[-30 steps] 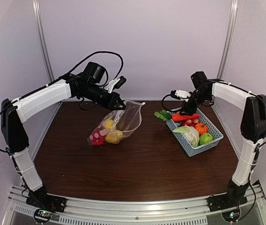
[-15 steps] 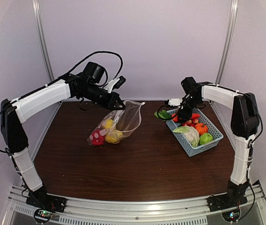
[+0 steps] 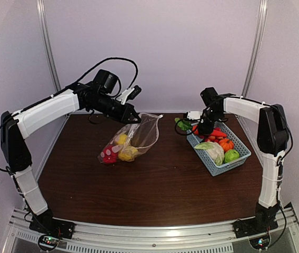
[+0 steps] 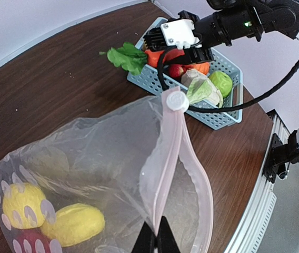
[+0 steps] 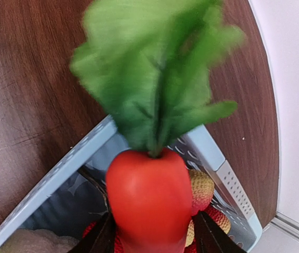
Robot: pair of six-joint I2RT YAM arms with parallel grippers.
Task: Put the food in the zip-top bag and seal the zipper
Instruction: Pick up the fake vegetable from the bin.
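The bag [image 4: 86, 158] hangs from the left claw [image 4: 155, 238], which is pinched together on the mouth edge by the zipper [image 4: 169, 147]. The mouth gapes ahead of that claw, with yellow fruit [image 4: 73, 224] lying inside, below it. Step in hand: loading. The right claw [image 5: 152, 240] stands over a corner of the basket [image 5: 81, 150], fingers at both sides of a red vegetable [image 5: 148, 197]. It is apparently not clamped yet, though the blur leaves this unsure. The next move calls for clamping it and carrying it across into the open mouth.

Left arm [image 3: 49, 110] stretched forward and raised, left gripper [image 4: 153, 240] pinched tight on zip-top bag [image 4: 112, 158] rim. Right arm [image 3: 249, 108] bent inward, elbow high, right gripper [image 5: 155, 237] pointing down, fingers [image 5: 101, 238] closing on red vegetable [image 5: 149, 205].
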